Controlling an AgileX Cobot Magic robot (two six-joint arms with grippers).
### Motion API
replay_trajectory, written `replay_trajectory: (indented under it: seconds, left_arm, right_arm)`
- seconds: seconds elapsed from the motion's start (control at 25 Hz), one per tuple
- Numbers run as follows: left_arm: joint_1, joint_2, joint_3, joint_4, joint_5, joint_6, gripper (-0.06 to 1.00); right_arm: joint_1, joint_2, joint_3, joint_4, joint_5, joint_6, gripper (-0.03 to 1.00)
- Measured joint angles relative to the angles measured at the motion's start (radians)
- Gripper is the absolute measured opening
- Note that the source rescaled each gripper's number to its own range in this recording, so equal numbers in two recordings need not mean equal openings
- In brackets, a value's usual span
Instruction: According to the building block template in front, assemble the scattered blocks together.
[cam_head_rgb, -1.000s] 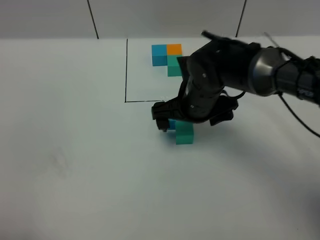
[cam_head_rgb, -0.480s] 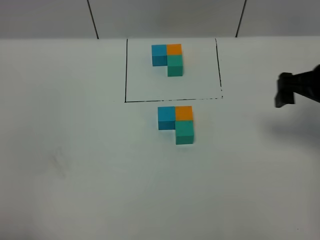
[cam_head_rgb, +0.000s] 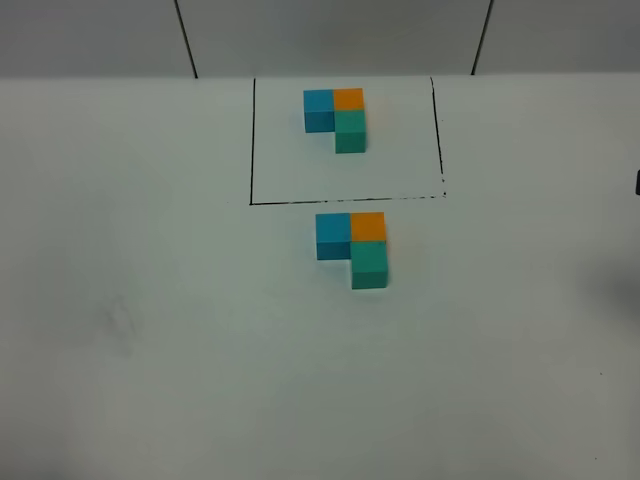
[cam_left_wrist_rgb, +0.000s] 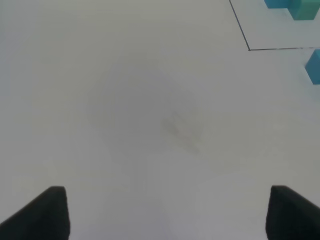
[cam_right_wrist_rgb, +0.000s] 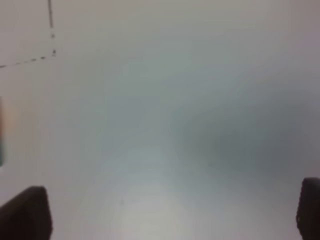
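Scattered blocks (cam_head_rgb: 352, 245) now sit joined in an L at the frame's centre, blue touching orange with teal-green below the orange, just under the black frame line (cam_head_rgb: 345, 200) that encloses the matching building block template (cam_head_rgb: 336, 117) at upper centre. On the white table (cam_head_rgb: 150, 300), the left gripper (cam_left_wrist_rgb: 165, 212) and right gripper (cam_right_wrist_rgb: 170, 212) hold nothing, their fingers spread wide over bare surface.

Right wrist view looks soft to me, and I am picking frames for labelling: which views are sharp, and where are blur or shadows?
Exterior high view: sharp, evenly lit, both block groups crisp. Left wrist view: table has a faint smudgy shadow; blocks at the edge clear enough. Right wrist view: blurred throughout, the drawn line fuzzy, a dark shadow on one side.
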Motion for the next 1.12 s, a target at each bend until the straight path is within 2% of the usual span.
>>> replay_trajectory:
  seconds: [0.24, 0.52, 0.64, 0.8, 1.12]
  left_arm:
    - [0.0, 0.0, 0.0, 0.0, 0.0, 0.0, 0.71]
    - [0.0, 0.0, 0.0, 0.0, 0.0, 0.0, 0.71]
    - [0.0, 0.0, 0.0, 0.0, 0.0, 0.0, 0.71]
    - [0.0, 0.0, 0.0, 0.0, 0.0, 0.0, 0.71]
    - [0.0, 0.0, 0.0, 0.0, 0.0, 0.0, 0.71]
  right_arm:
    - [0.085, -0.286, 0.163, 0.012, 0.016, 0.0, 1.0]
    - [0.134, -0.683, 0.335, 0.011, 0.12, 0.015, 1.0]
    - [0.171, -0.815, 0.371, -0.009, 0.159, 0.037, 1.0]
    - [0.175, -0.981, 0.408, -0.024, 0.168, 0.038, 1.0]
    - [0.175, -1.133, 0.451, -0.049, 0.182, 0.027, 1.0]
